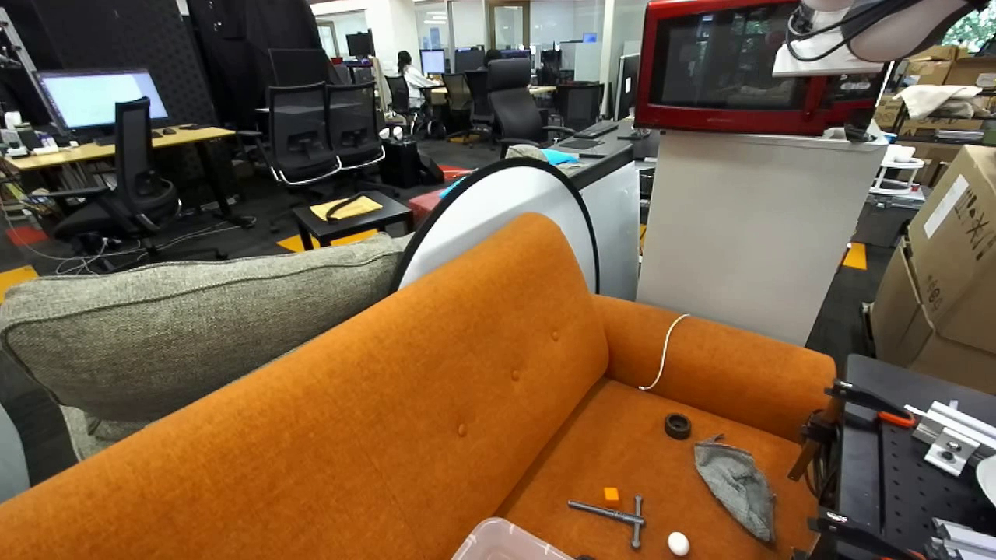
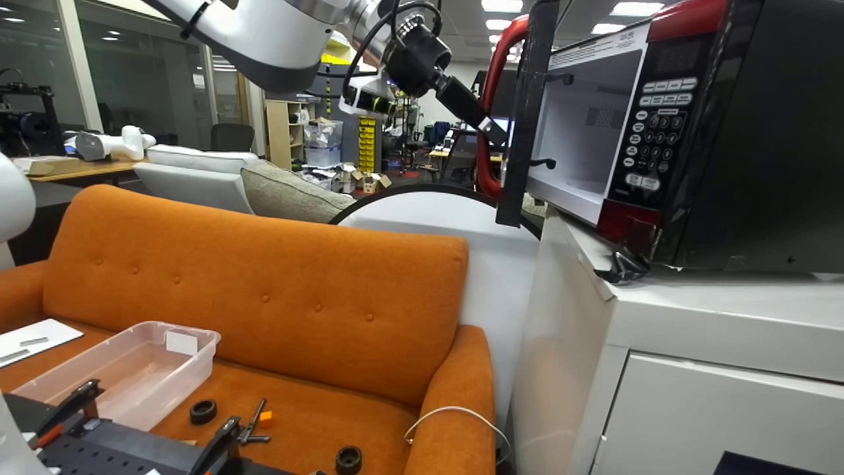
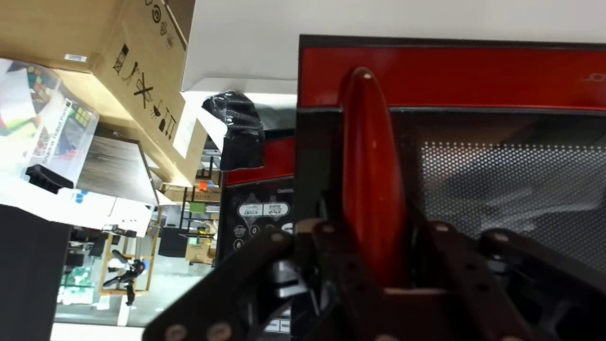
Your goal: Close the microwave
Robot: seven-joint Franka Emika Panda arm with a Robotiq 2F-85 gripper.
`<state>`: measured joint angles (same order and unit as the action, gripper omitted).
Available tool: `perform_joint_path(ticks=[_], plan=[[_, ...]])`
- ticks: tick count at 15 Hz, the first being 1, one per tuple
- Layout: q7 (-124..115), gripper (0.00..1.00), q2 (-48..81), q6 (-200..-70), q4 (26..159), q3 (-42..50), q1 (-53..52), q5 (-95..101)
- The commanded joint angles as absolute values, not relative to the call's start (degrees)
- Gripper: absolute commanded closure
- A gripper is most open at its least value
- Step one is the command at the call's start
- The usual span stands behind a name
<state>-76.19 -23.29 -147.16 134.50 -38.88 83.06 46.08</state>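
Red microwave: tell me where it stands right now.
In both exterior views the red microwave is at the upper right, sitting on top of the white cabinet beside the orange sofa.

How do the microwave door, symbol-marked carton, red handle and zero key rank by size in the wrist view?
1. Door, cut by the picture edge
2. Carton, also cut
3. Handle, partly hidden
4. Zero key
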Motion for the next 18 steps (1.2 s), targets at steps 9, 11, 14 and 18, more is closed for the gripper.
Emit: perform_joint_path(ticks=[9, 11, 14, 18], plan=[[-90.6, 0.93, -2.6, -120.0, 112.2, -16.3, 54.9, 53.6], [-91.4, 0.93, -0.3, -117.4, 108.6, -10.4, 48.6, 52.7], [-92.1, 0.93, 2.8, -114.6, 102.9, -2.5, 40.6, 51.7], [-93.0, 0.93, 6.5, -111.5, 96.8, 5.7, 32.3, 50.0]])
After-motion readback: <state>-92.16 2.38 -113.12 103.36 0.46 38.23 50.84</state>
